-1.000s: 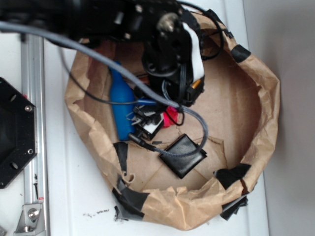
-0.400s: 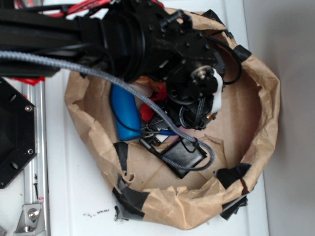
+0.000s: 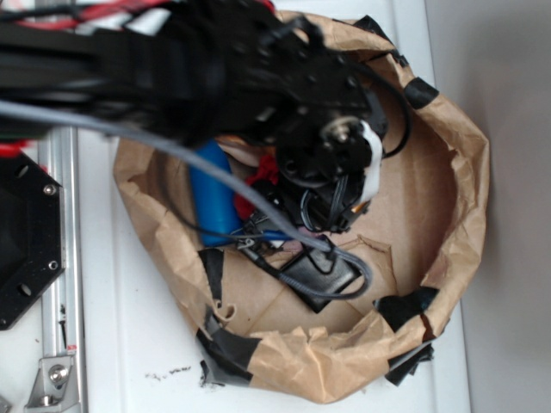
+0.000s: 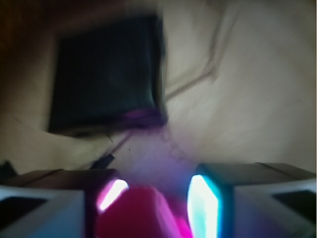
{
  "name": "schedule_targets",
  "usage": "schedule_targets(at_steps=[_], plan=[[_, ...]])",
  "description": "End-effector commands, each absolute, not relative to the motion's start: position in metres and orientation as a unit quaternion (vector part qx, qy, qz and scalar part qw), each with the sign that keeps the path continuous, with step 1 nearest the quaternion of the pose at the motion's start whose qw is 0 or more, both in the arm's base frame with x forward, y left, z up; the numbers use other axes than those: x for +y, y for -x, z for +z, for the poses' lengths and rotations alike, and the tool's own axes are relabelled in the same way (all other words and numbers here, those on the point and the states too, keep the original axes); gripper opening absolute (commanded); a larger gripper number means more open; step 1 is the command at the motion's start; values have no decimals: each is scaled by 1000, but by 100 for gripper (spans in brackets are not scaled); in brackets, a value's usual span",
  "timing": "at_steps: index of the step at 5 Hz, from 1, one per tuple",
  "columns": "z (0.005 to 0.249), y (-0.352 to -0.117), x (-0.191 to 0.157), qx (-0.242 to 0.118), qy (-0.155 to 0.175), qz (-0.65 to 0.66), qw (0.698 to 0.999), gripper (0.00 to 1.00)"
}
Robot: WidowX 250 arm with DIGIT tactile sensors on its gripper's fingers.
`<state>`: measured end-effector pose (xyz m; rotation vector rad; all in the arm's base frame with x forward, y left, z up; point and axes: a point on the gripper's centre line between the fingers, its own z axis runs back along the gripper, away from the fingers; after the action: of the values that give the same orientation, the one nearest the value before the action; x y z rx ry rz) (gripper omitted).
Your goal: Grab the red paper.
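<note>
Although the wrist view is blurred, the end effector (image 4: 153, 198) is seen there with its two fingers (image 4: 47, 210) at the bottom edge, and the red paper (image 4: 136, 213) is found in the gap between them. The paper fills most of this gap, so the jaws are partly closed around it; whether a firm grip is made cannot be told from the blur. Beyond the fingertips a flat black square object (image 4: 106, 74) is seen lying on the brown paper liner (image 4: 247, 89), a little apart from the fingers.

In the exterior view the end effector itself is hidden under the black arm (image 3: 258, 77) and its wrist, so its opening cannot be judged there. A part of the red paper (image 3: 263, 172) is visible just beside the wrist, between the arm and the blue bottle (image 3: 213, 194). The bottle is lying on its side at the left part of the liner. The black square object (image 3: 314, 275) is seen below the wrist, with a grey cable (image 3: 172, 155) passing over it. All these things are held inside the brown paper liner (image 3: 465, 172), whose wall is crumpled and fixed with pieces of black tape (image 3: 228, 348). The liner is placed on a white worktop (image 3: 129, 344), and a metal rail (image 3: 60, 215) is seen at the left.
</note>
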<state>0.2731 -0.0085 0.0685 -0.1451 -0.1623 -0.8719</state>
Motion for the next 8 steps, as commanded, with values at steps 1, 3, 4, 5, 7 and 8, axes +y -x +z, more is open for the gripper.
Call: schedule_targets(at_steps=[1,3,4,5,7,8], plan=[[156,-262,-23,-85,-6,-349,933,0],[143,-258,8,-59,90,-292,950,100],[103,-247,13,-101,169,-293,936,100],[84,-250,20,-114,87,-319,937,100],[45,-266,7,-81,103,-364,922,100],[33,-272,-12,-72,119,-384,913,100]])
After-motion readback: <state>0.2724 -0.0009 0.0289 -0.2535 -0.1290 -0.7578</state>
